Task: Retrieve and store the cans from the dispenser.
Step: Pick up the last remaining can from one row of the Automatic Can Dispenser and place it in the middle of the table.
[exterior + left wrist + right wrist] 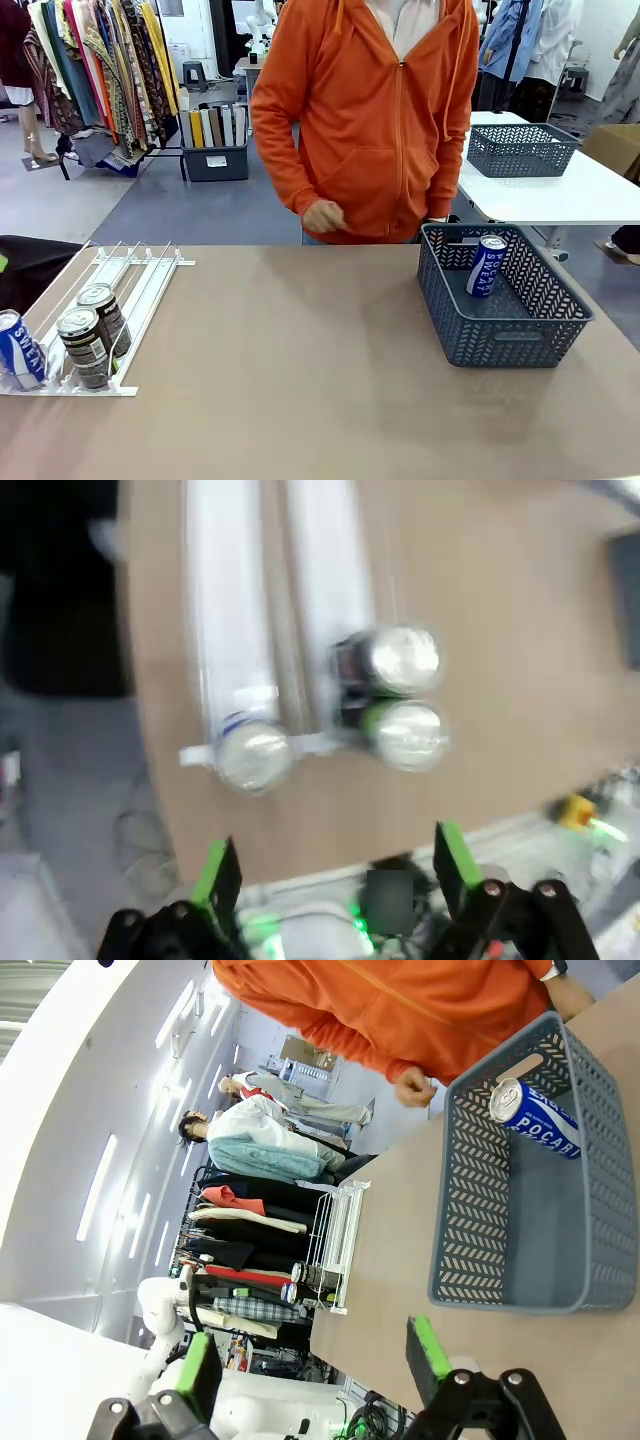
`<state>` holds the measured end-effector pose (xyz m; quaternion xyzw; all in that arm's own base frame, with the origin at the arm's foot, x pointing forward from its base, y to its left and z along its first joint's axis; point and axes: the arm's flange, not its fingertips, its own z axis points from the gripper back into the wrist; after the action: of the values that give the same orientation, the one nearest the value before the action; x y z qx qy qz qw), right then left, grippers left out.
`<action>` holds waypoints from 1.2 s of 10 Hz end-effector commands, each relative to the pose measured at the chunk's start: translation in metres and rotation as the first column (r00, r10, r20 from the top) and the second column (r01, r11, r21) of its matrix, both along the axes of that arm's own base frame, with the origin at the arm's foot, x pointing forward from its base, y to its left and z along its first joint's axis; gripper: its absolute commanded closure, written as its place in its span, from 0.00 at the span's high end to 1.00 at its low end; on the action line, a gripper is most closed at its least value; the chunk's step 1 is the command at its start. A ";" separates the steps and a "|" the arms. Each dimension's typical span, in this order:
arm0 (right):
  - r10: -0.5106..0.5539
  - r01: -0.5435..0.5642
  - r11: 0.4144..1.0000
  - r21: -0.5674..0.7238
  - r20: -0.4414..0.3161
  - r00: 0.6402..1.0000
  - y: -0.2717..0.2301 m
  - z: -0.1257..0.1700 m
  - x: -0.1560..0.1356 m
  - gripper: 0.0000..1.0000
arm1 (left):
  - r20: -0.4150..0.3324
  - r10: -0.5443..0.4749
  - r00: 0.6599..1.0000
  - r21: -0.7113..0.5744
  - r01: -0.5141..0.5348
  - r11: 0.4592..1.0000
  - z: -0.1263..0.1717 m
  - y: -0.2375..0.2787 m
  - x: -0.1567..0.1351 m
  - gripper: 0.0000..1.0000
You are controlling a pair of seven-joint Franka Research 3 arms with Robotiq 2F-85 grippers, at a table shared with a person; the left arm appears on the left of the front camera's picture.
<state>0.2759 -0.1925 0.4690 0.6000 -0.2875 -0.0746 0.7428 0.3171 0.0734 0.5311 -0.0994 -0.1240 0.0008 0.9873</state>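
Observation:
The white railed dispenser (120,280) lies at the table's left. At its near end stand two dark cans (100,330) and a blue can (20,348). From above, the left wrist view shows the dispenser (225,600), the silver tops of the two dark cans (400,695) and the blue can (252,755). My left gripper (335,865) hangs open well above them, nothing between its fingers. Another blue can (487,265) leans inside the grey lattice basket (500,330); it shows too in the right wrist view as a blue can (535,1118). My right gripper (310,1360) is open and holds nothing.
A person in an orange hoodie (375,110) stands at the far side, one hand (322,215) near the table's far edge. A second grey basket (520,150) rests on a white table behind. Bare tabletop (300,360) stretches between dispenser and basket.

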 end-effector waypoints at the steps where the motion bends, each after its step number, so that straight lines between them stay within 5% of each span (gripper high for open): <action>1: -0.011 0.011 1.000 0.024 0.012 1.000 0.002 0.005 0.003 1.00 | -0.120 0.159 0.980 0.306 -0.116 0.945 -0.011 -0.015 0.001 1.00; 2: -0.011 0.011 1.000 0.024 0.012 1.000 0.002 0.005 0.003 1.00 | 0.000 0.000 1.000 0.000 0.000 1.000 0.000 0.000 0.000 1.00; 4: -0.011 0.011 1.000 0.024 0.012 1.000 0.002 0.005 0.003 1.00 | 0.000 0.000 1.000 0.000 0.000 1.000 0.000 0.000 0.000 1.00; 6: -0.011 0.011 1.000 0.024 0.012 1.000 0.002 0.005 0.003 1.00 | -0.036 0.046 0.998 0.132 -0.041 0.990 -0.013 -0.015 0.012 1.00; 8: -0.011 0.011 1.000 0.024 0.012 1.000 0.002 0.005 0.003 1.00 | -0.038 0.170 0.985 0.142 -0.163 0.976 -0.032 -0.018 0.028 1.00; 12: -0.011 0.011 1.000 0.024 0.012 1.000 0.002 0.005 0.003 1.00 | -0.191 0.246 0.950 0.156 -0.219 0.963 -0.069 -0.029 0.054 1.00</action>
<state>0.2758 -0.1926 0.4691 0.6000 -0.2876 -0.0747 0.7428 0.3647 0.0459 0.4614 -0.0282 -0.0494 0.1034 0.9930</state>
